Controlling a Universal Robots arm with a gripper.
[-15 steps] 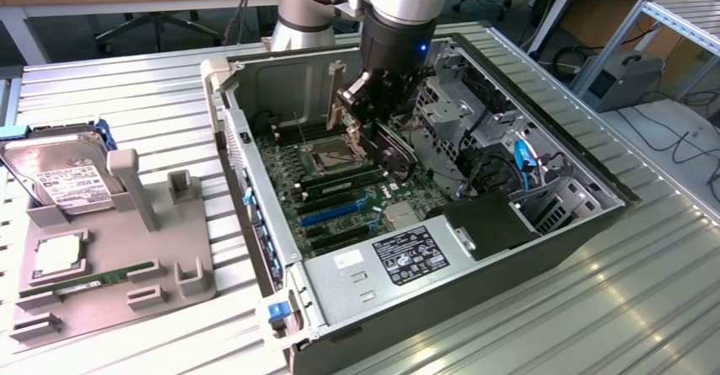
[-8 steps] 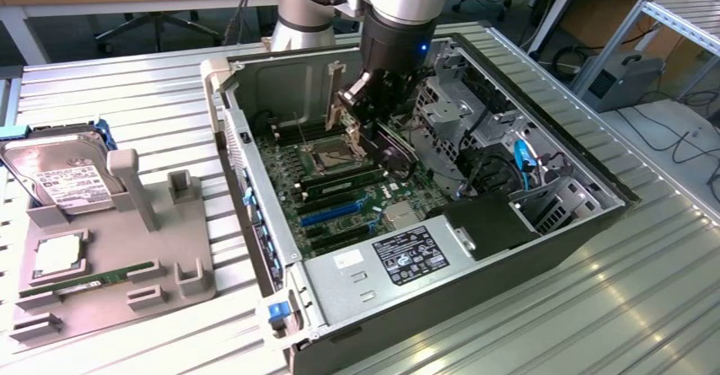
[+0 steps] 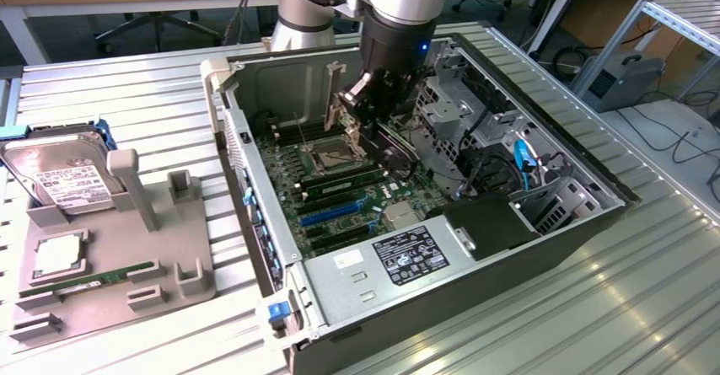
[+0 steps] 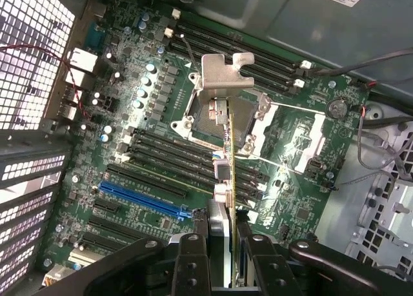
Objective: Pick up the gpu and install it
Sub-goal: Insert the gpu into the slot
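My gripper [image 3: 368, 109] hangs inside the open computer case [image 3: 337, 324], above the green motherboard [image 3: 337, 198]. It is shut on the gpu [image 3: 389, 149], a thin dark card held on edge. In the wrist view the gpu [image 4: 229, 148] appears edge-on, with its silvery bracket [image 4: 222, 77] at the far end. The gripper [image 4: 222, 244] has a black finger [image 4: 193, 260] on each side of the card. The card floats above the CPU socket area [image 4: 245, 122], clear of the board. The blue slot [image 4: 142, 199] lies off to one side of it.
A grey tray [image 3: 169, 274] at the exterior view's left holds a hard drive [image 3: 62, 177], a memory stick [image 3: 101, 275] and a CPU [image 3: 56, 257]. Inside the case are a power supply [image 3: 394, 261], drive cages [image 3: 450, 105] and cables [image 3: 520, 160].
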